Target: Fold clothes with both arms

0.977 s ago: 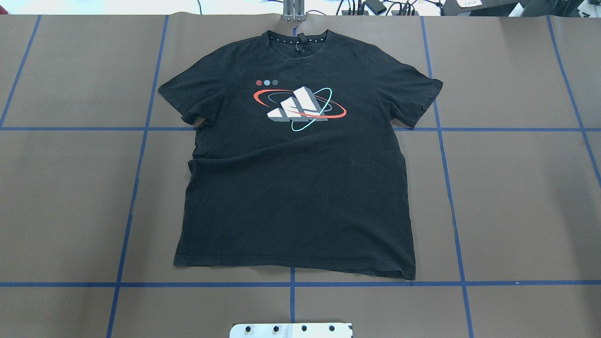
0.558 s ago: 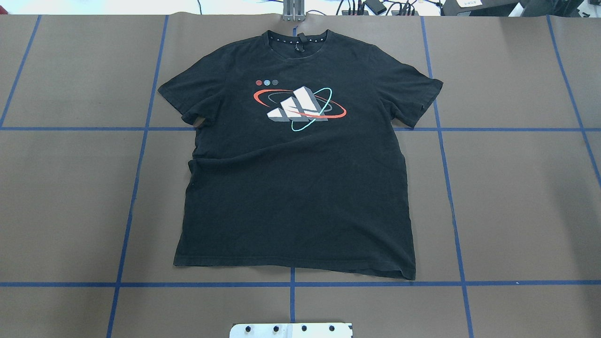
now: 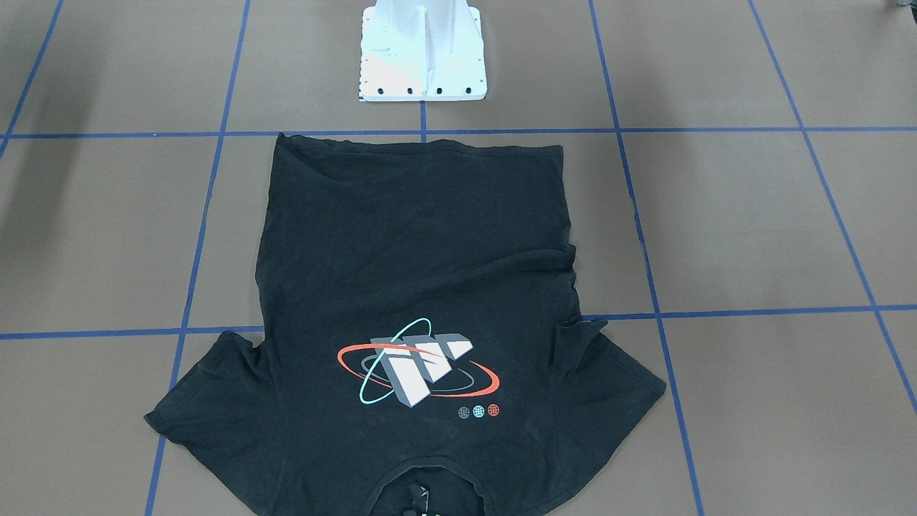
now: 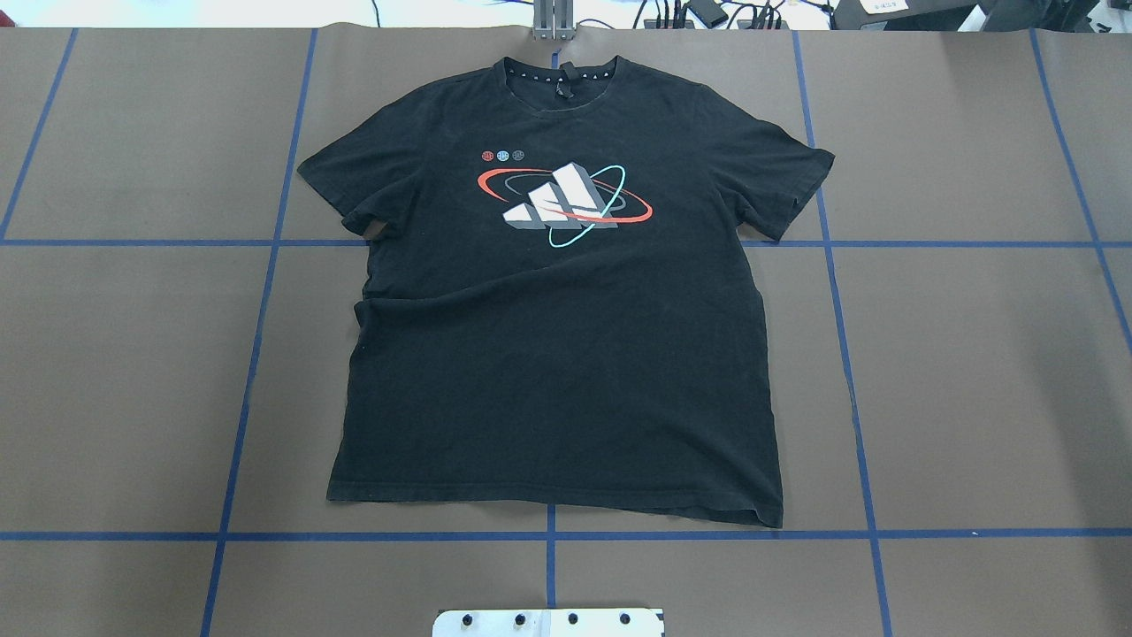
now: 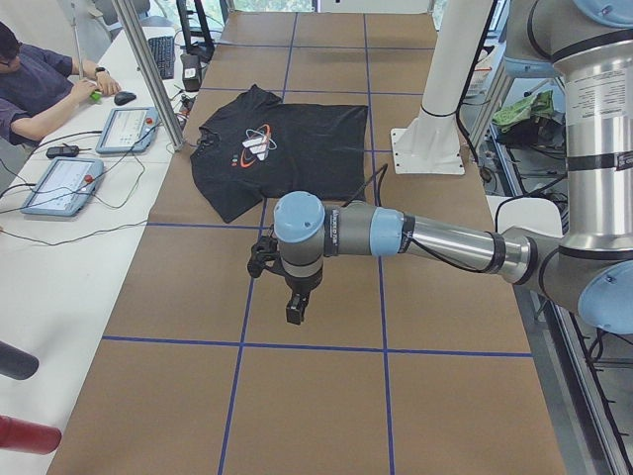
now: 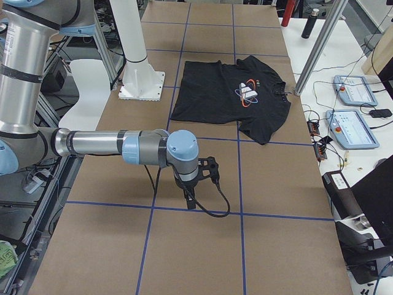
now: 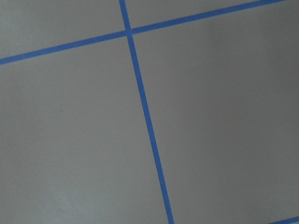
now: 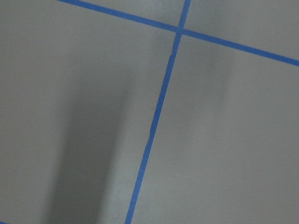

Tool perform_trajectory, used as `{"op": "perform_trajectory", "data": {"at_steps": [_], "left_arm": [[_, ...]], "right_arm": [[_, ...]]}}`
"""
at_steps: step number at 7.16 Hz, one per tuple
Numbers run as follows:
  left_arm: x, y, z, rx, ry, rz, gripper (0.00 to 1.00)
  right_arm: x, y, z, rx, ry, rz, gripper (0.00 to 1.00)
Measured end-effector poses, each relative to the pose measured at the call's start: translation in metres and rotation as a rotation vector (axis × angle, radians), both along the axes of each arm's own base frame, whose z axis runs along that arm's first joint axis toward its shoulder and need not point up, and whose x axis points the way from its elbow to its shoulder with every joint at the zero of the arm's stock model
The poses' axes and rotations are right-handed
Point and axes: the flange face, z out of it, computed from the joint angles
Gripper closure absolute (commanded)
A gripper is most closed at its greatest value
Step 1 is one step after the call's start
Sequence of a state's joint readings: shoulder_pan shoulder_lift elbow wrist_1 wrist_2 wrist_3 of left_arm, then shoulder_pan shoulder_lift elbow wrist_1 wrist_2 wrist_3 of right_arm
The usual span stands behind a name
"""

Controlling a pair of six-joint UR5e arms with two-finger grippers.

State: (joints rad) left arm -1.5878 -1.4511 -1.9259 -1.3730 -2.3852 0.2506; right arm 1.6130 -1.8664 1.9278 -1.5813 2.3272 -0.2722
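Though whether the left pincer [image 5: 294, 313] or right pincer [image 6: 191, 202] is spread cannot be told, the shirt [image 4: 557, 354] lies lengthwise 6 to 12 o'clock overhead, collar at 12.

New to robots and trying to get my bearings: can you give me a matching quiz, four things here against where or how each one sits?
Things:
1. black printed fabric T-shirt
2. white metal pedestal base
3. blue tape lines
4. silver-grey tubular left arm

States:
A. form a grid
B. reaches out low, off the shirt
C. lies spread flat, print up
D. stands just beyond the shirt's hem

Pairs: 1-C, 2-D, 3-A, 4-B
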Motion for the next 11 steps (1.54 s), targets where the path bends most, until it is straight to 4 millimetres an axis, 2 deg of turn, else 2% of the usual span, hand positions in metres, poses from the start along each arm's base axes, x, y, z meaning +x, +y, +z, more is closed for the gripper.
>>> {"op": "perform_trajectory", "data": {"at_steps": [2, 3, 4, 5, 7, 9, 11], "left_arm": [[0.002, -0.044, -0.049, 0.066, 0.005, -0.045, 0.0], [0.003, -0.061, -0.073, 0.125, 0.007, -0.058, 0.0], [0.006, -0.074, -0.084, 0.185, 0.01, -0.06, 0.0], [0.011, -0.088, -0.082, 0.225, 0.015, -0.051, 0.0], [0.027, -0.112, -0.068, 0.277, 0.03, -0.039, 0.0], [0.043, -0.124, -0.048, 0.31, 0.045, -0.034, 0.0], [0.055, -0.129, -0.043, 0.313, 0.069, -0.039, 0.0]], "right_arm": [[-0.003, -0.032, -0.022, 0.077, -0.006, 0.027, 0.0], [-0.01, -0.058, -0.039, 0.107, -0.009, 0.023, 0.0], [-0.024, -0.089, -0.055, 0.134, -0.012, 0.006, 0.01], [-0.043, -0.122, -0.068, 0.157, -0.016, -0.02, 0.01], [-0.091, -0.173, -0.093, 0.182, -0.028, -0.074, 0.01], [-0.153, -0.215, -0.116, 0.152, -0.055, -0.076, 0.01], [-0.22, -0.26, -0.124, 0.18, -0.083, -0.1, 0.01]]}}
